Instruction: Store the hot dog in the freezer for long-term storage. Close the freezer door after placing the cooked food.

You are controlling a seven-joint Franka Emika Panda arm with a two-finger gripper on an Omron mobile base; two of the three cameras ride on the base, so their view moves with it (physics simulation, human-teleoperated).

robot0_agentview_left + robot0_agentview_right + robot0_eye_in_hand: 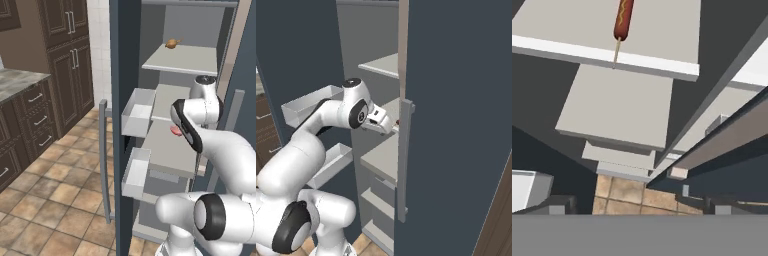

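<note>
Freezer [200, 30]: tall, narrow, dark slate-blue unit standing open, with grey inner walls. The end effector is reaching inside it at mid height.
Freezer door [120, 60]: swung wide open to the left of the end effector, seen edge-on in the left base view. A long grey bar handle [103, 160] runs down its outer side.
Other fridge door [466, 125]: plain slate-blue panel just to the right of the end effector, partly open, with its own grey bar handle [404, 160].
Shelves [182, 60]: pale grey slabs stacked above and below the end effector.
Door bins [137, 112]: two white trays on the inside of the open door, left of the end effector, one above the other.
End effector [393, 126]: released, its two fingers spread wide and gripping nothing; the hand view shows the dark tips far apart at the bottom.
Hot dog [623, 20]: reddish-brown sausage with a thin yellow squiggle and a pale stick at one end. It lies on a freezer shelf straight ahead of the end effector, well clear of the fingers.
Tan food [172, 44]: small roundish piece on the shelf above the end effector.
</note>
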